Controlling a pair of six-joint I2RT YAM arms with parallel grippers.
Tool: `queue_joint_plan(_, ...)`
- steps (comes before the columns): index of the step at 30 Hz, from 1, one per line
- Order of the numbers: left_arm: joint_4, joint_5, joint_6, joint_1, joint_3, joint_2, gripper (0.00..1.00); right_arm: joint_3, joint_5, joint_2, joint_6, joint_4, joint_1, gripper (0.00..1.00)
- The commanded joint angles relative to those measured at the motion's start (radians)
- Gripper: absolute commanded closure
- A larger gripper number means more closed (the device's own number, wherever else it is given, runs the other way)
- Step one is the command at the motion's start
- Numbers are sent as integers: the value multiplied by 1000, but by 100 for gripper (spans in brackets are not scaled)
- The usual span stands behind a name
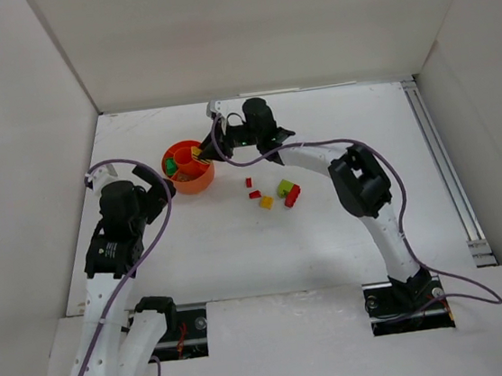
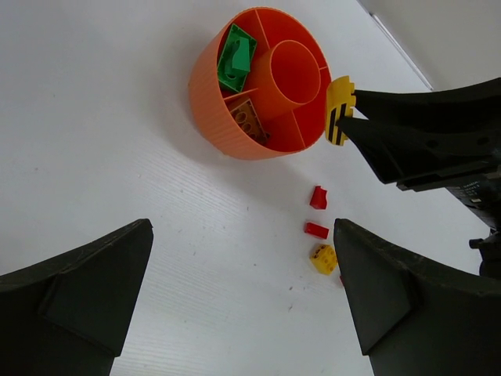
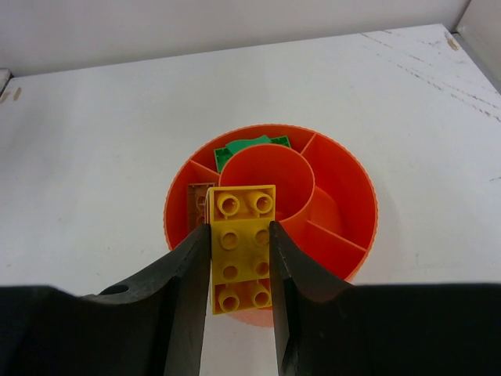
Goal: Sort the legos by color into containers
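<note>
Right gripper [image 3: 239,229]: clamped on yellow brick [image 3: 243,258] by its long sides, over the bowl [image 3: 344,196], table's far-left area.
Left gripper [image 2: 241,227]: released, empty.
Handling: likely light, rigid, slick; pinch flat sides.

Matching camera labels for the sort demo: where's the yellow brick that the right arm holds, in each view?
Top external: yellow brick at the right rim of the orange bowl, upper left of centre.
Left wrist: upper right, at the tip of the right gripper, beside the bowl's rim.
Right wrist: bottom centre, pinched over the bowl.
Shared landmark: the orange bowl.
</note>
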Motion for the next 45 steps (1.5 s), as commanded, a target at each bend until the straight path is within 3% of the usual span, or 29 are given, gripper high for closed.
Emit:
queue_joint_plan(1, 35, 7, 20, 4, 42, -15, 0, 54, -44, 27, 41, 119, 6, 71)
queue_joint_plan(15, 3, -24, 20, 4, 51, -24, 0, 75, -76, 110, 154, 266, -4, 66)
queue_joint_plan(22, 3, -24, 20, 4, 51, -24, 0, 44, -76, 110, 183, 298, -22, 48)
queue_joint_plan(23, 3, -24, 20, 4, 51, -24, 0, 35, -76, 110, 183, 298, -22, 41)
queue_joint_plan(27, 3, -24, 20, 4, 51, -33, 0, 35, -85, 110, 183, 298, -22, 36)
queue_joint_plan(32, 3, -24, 20, 4, 51, -33, 0, 26, -85, 88, 183, 298, -31, 35)
queue_joint_plan(33, 3, -24, 20, 4, 51, -33, 0, 26, -85, 88, 183, 298, -31, 42)
queue_joint_plan(37, 3, -24, 20, 4, 61, -33, 0, 15, -85, 79, 183, 298, -31, 43)
queue_joint_plan(45, 27, 14, 21, 4, 61, -42, 0, -67, -49, -46, 183, 275, -40, 32)
